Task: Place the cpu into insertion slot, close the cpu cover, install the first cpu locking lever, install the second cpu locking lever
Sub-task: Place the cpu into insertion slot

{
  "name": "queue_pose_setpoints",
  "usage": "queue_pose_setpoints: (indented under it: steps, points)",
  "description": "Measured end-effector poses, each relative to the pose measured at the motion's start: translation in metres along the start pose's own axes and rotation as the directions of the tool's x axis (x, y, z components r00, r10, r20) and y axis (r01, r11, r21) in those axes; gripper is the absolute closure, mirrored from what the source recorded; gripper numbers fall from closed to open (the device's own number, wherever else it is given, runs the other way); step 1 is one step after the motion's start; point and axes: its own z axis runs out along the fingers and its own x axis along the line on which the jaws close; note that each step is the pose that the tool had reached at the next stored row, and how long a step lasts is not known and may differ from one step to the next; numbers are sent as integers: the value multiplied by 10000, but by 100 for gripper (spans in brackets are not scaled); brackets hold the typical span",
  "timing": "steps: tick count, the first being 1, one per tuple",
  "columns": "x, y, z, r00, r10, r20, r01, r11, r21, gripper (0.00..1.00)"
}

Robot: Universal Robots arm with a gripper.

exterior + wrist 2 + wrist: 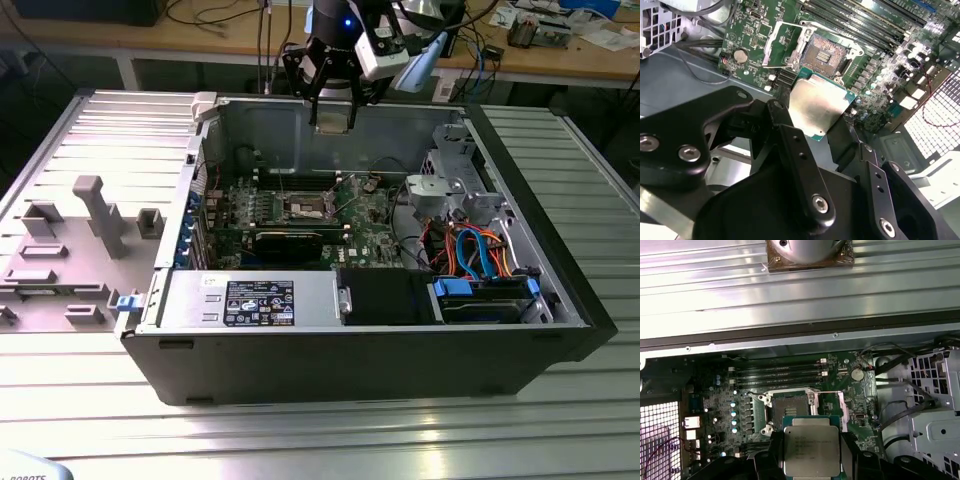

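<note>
My gripper [333,108] hangs above the back wall of the open computer case, shut on the cpu [333,118]. In both wrist views the cpu [817,107] [811,445] shows its silver top face, clamped by its edges between the black fingers [779,120]. The insertion slot [308,208] [827,52] [788,407] lies bare on the green board, its dark pin field exposed, well below the chip. Beside the slot the cpu cover [771,44] [841,412] stands swung open.
A round coin battery [741,55] [857,374] sits near the slot. Long memory slots [775,371] run beside it. A power supply box [255,300] and a drive cage with orange and blue cables [470,250] fill the case's front and right. A grey fixture tray [70,250] lies outside.
</note>
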Motion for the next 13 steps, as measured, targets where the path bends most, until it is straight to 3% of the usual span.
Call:
queue_pose_setpoints:
  steps: [9, 13]
  points:
    - [0, 0, 1, 10000, 21, 2, -21, 10000, 0, 46]
    - [0, 0, 4, 9989, 475, 43, -475, 9989, -2, 46]
